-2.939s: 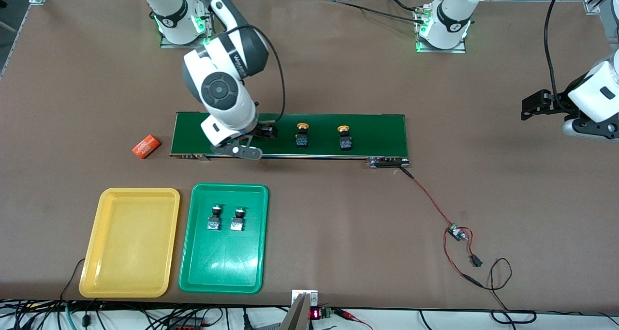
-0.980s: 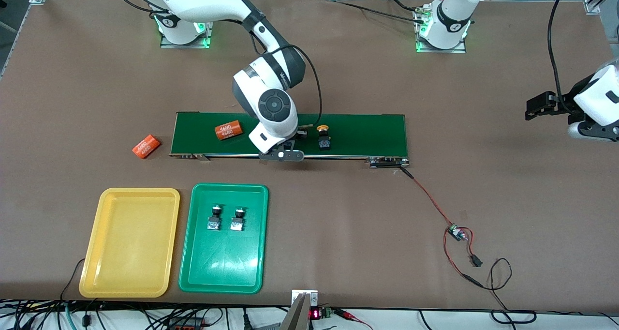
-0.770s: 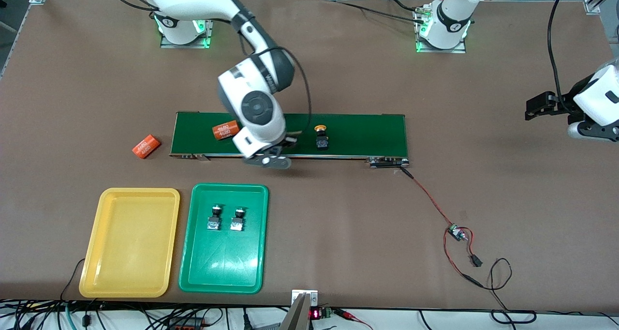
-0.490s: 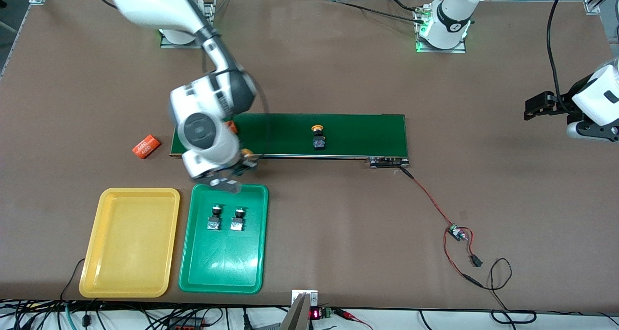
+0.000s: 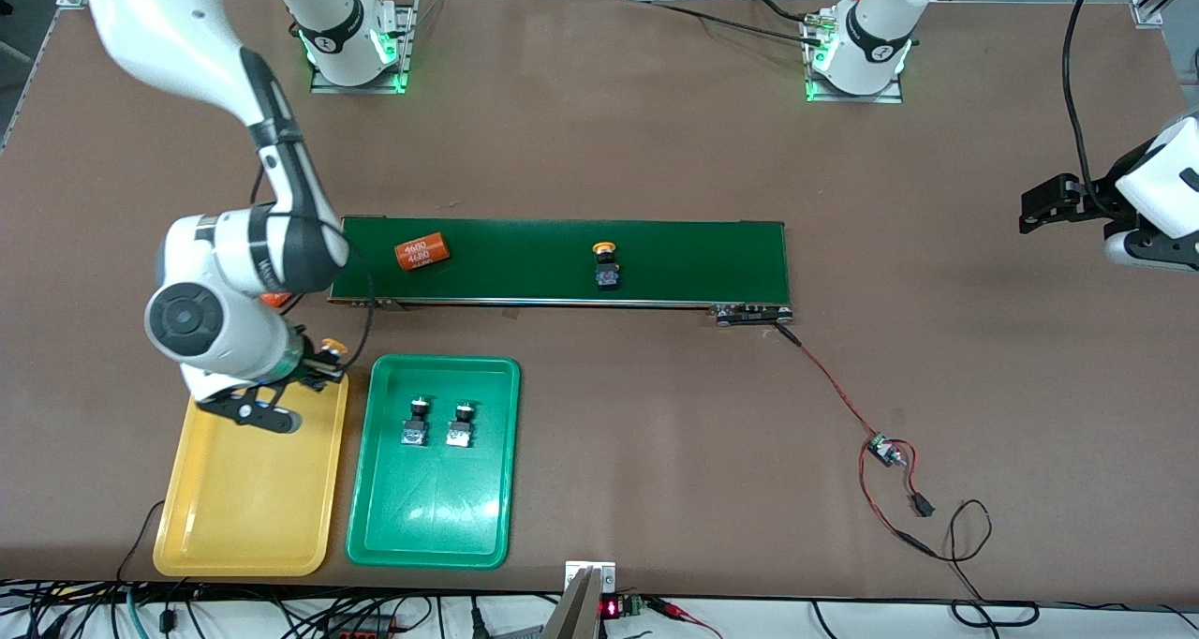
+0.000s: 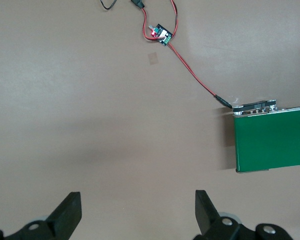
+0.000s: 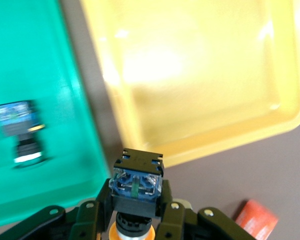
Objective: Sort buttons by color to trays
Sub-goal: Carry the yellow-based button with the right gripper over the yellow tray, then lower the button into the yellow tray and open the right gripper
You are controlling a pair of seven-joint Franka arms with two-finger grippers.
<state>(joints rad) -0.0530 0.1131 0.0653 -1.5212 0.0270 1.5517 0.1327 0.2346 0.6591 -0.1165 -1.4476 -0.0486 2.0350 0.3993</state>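
Right gripper [image 5: 314, 369] over the corner of the yellow tray [image 5: 245, 527] closest to the belt, jaws pinching a yellow-capped button [image 7: 136, 186] by its black body, cap pointing back toward the wrist. Second yellow-capped button [image 5: 606, 266] lying on the green belt [image 5: 712, 260], beside an orange cylinder [image 5: 421, 251] toward the right arm's end. Two green-capped buttons [image 5: 436, 423] resting side by side in the green tray [image 5: 431, 527]. Left gripper [image 6: 137, 212] waiting over bare table at the left arm's end, jaws spread and empty. Risks, as a judgement only: released here, at the rim and not over the tray's middle, could strike the edge and bounce onto the table or into the green tray; dropped from height, could roll or tip on its round cap.
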